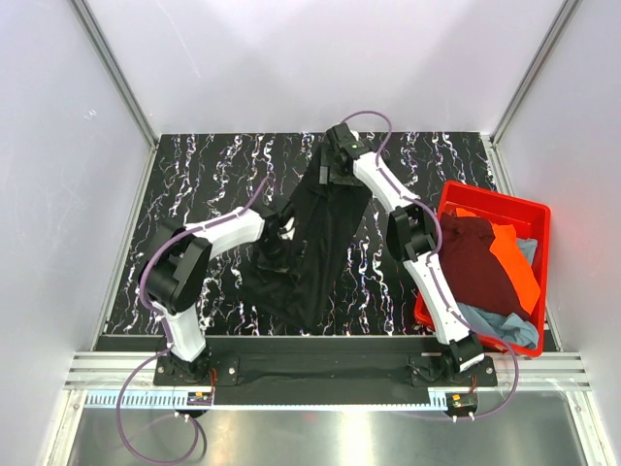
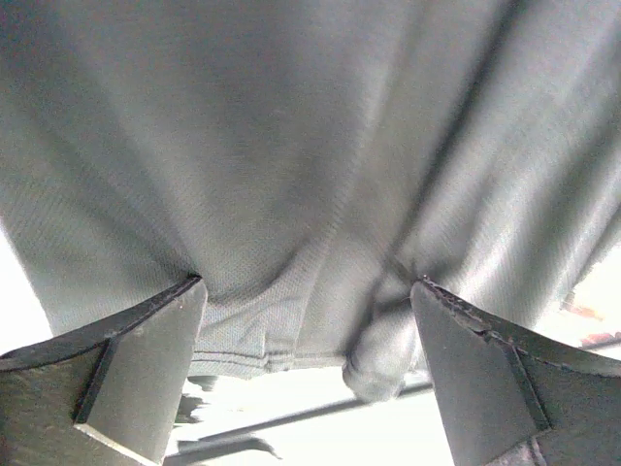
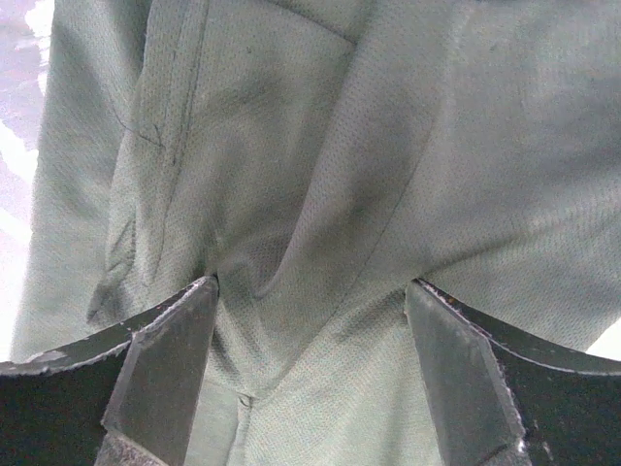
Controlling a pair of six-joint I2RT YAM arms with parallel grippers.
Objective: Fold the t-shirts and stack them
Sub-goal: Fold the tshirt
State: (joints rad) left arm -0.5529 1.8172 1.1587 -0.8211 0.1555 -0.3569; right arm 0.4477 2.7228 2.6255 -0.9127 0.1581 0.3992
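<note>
The black t-shirt (image 1: 315,254) lies bunched in a long strip down the middle of the marbled table. My right gripper (image 1: 332,171) is at its far end, and my left gripper (image 1: 281,233) is at its left edge. In the right wrist view the jaws stand wide apart (image 3: 310,286), and their tips press into the cloth (image 3: 320,175). In the left wrist view the gripper (image 2: 306,286) is also wide open. The shirt (image 2: 291,146) fills the space between its fingers, with the hem (image 2: 243,359) showing below. A maroon shirt (image 1: 480,262), an orange shirt (image 1: 514,262) and a grey-blue shirt (image 1: 505,325) lie in the bin.
A red plastic bin (image 1: 495,199) stands at the table's right edge beside the right arm. White walls with metal posts close in the table's back and sides. A black bar runs along the front, where the arm bases stand.
</note>
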